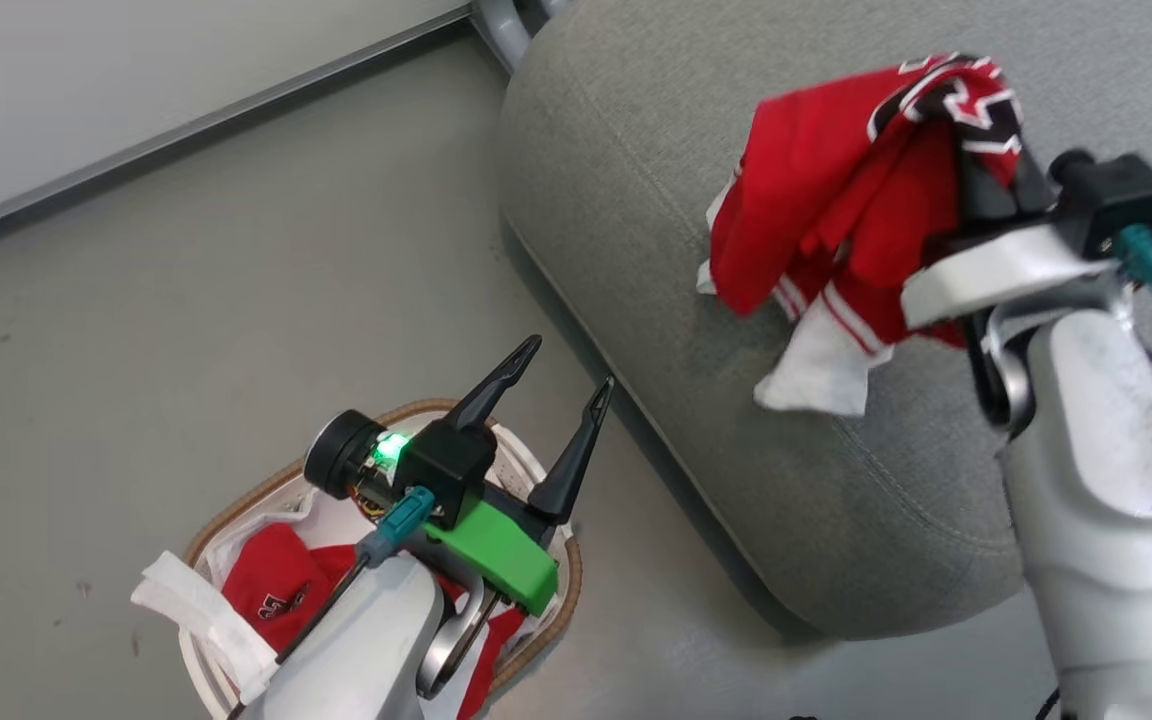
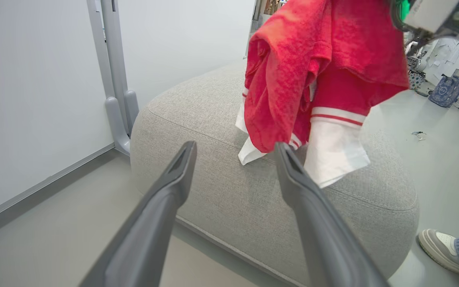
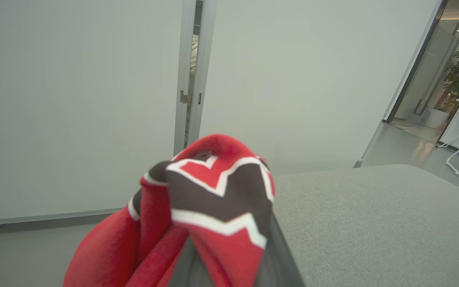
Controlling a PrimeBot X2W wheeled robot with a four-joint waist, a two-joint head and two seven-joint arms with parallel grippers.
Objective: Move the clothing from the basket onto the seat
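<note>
1. Fingers of the right tool (image 1: 981, 178) are pressed fully together on a red garment (image 1: 836, 190), pinching a bunched fold that carries black-and-white lettering.
2. Its pale forearm rises from the lower right of the head view. The wrist is bent leftward, so the tool is held above the seat (image 1: 636, 200), over its upper part near the rounded edge.
3. The garment hangs loose from that grip. Its striped cuffs and white hems droop toward the grey cushion, but whether they touch it cannot be told.
4. The left tool (image 1: 571, 365) stands spread wide with nothing between its fingers. They point up and toward the seat's rounded front edge.
5. The left forearm comes in from the bottom edge of the head view and hovers over the basket (image 1: 236, 510), covering its middle.
6. The basket sits on the floor (image 1: 186, 300), near the seat's front edge. More red clothing (image 1: 276, 585) lies inside on a white liner (image 1: 196, 610).
7. In the left wrist view, a person's shoe (image 2: 438, 243) and a denim trouser hem rest on the floor by the seat's far rounded corner.
</note>
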